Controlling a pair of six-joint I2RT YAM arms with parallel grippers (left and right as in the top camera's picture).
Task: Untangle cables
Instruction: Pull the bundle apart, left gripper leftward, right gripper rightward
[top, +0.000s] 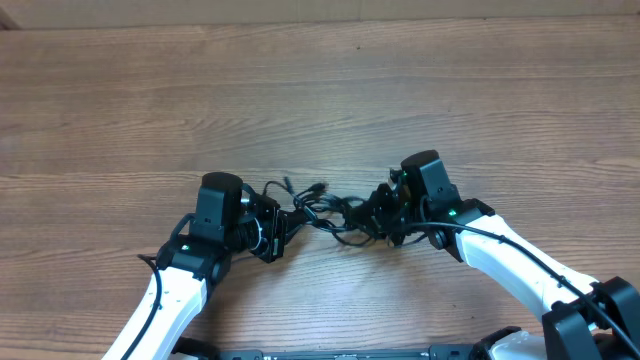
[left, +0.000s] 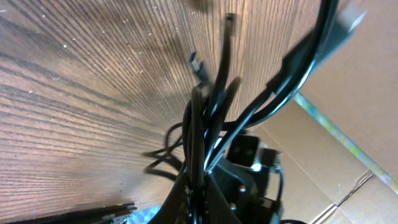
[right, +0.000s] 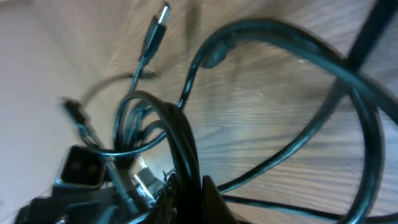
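A tangle of thin black cables (top: 325, 210) is held up between the two arms above the wooden table. My left gripper (top: 275, 228) grips the left end of the bundle; the left wrist view shows several cable strands (left: 202, 124) pinched between its fingers (left: 199, 193), with plug tips pointing away. My right gripper (top: 378, 215) grips the right end; the right wrist view shows black strands (right: 183, 140) clamped between its fingers (right: 199, 196), with loops and a USB plug (right: 155, 28) spreading out over the table.
The wooden table (top: 320, 90) stretches far behind the tangle. Each arm's own thicker black wire runs along its white link (top: 520, 255). A cardboard surface (left: 348, 93) shows in the left wrist view.
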